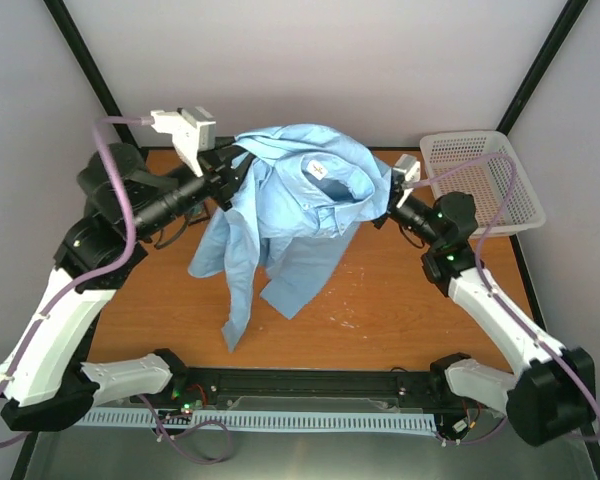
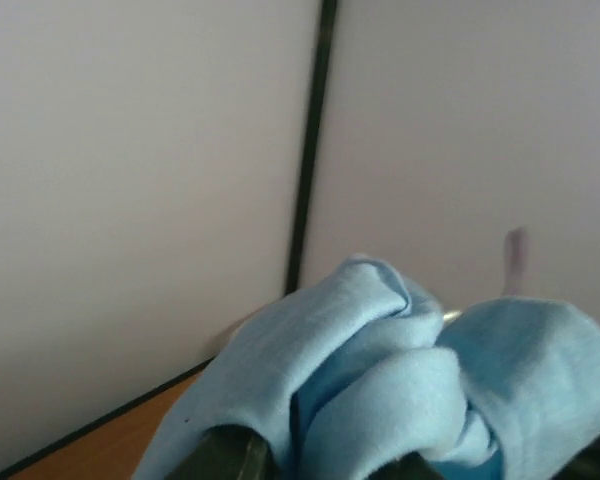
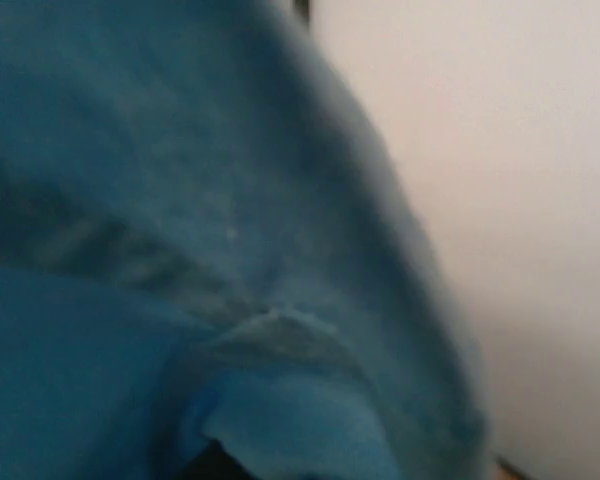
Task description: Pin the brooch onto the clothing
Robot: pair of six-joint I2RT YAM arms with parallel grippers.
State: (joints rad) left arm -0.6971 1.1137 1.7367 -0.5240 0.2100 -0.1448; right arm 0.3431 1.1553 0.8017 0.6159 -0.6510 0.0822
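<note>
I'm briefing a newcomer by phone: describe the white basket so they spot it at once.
Find the wooden table, then its far right corner, beyond the right arm. The basket sits there: white, rigid, mesh-walled, unlike the soft blue shirt held up beside it.

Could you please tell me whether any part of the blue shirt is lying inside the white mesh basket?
No, the shirt is bunched up over the table, wholly left of the white mesh basket.
</note>
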